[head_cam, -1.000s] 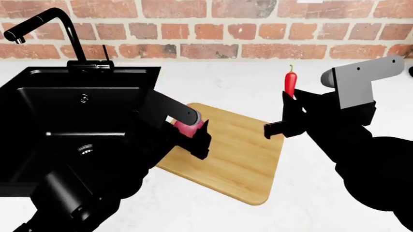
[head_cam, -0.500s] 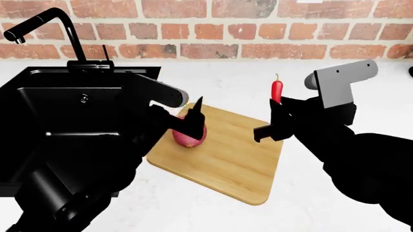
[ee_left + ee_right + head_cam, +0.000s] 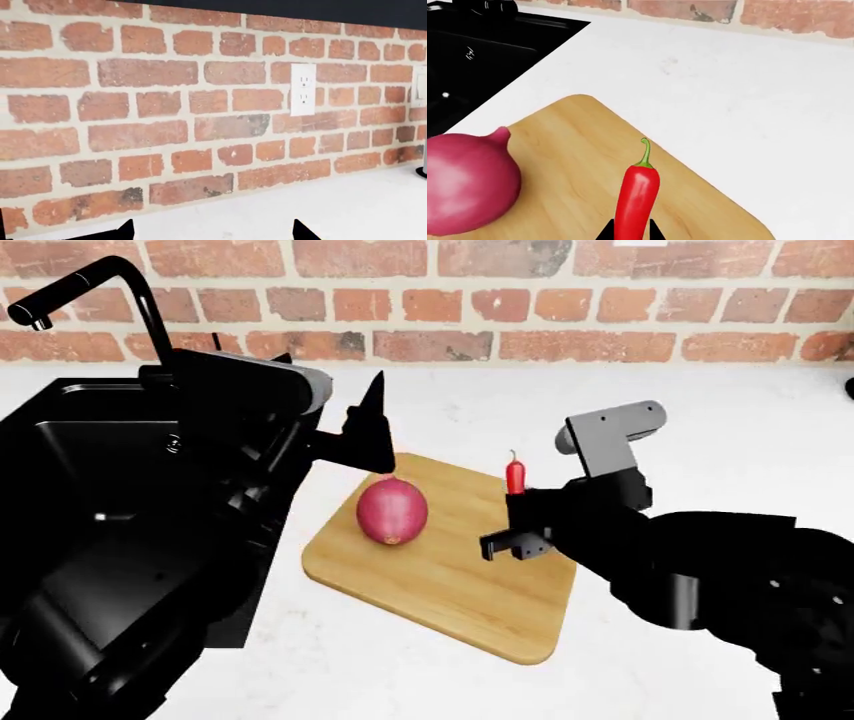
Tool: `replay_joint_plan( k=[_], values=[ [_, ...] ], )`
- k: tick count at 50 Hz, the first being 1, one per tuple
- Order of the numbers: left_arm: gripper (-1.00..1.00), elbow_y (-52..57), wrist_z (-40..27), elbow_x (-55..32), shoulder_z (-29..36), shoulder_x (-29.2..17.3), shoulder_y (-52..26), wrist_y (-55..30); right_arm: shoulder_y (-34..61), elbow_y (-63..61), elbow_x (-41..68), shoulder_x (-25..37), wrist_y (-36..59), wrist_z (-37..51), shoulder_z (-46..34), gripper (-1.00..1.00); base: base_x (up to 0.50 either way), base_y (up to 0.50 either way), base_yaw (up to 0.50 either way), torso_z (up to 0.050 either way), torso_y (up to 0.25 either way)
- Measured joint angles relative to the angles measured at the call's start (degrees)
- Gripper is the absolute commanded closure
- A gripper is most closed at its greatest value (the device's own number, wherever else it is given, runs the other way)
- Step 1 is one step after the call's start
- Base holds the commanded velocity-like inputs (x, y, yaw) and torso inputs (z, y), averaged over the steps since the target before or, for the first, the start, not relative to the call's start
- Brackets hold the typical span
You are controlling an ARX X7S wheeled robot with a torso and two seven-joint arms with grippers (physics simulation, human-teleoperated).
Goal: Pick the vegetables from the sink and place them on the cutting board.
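now, near to far:
right gripper [image 3: 514, 508]: pinching the chili pepper [image 3: 515, 475] upright (stem up) over the cutting board [image 3: 454, 585]
onion [image 3: 392, 510]: resting on the board
left gripper [image 3: 360, 430]: spread, raised beyond the onion, beside the sink [image 3: 107, 470]

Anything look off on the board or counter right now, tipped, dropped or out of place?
Nothing stands out. The onion sits free on the cutting board, and the left gripper is open above it. The right gripper holds the chili upright over the board. No spill or damage visible.
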Motion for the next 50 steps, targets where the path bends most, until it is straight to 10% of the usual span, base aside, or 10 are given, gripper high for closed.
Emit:
replay_joint_plan(
  k=[26, 27, 50],
  values=[
    [-1.0, -0.13, 0.08, 0.21, 0.22, -0.23, 0.61, 1.15, -0.24, 6.44, -0.92, -2.04, 0.21, -2.75, -2.84, 1.0, 0.0, 0.0, 0.0, 0.0, 0.0],
    [-1.0, -0.11, 0.09, 0.21, 0.24, -0.24, 0.62, 1.17, -0.26, 6.51, -0.9, -2.05, 0.2, -2.79, -2.86, -1.0, 0.0, 0.0, 0.0, 0.0, 0.0],
    [-1.0, -0.03, 0.3, -0.21, 0.6, -0.46, 0.77, 1.38, -0.43, 5.33, 1.36, -1.19, 0.59, -1.18, -2.14, -1.0, 0.0, 0.0, 0.0, 0.0, 0.0]
  ],
)
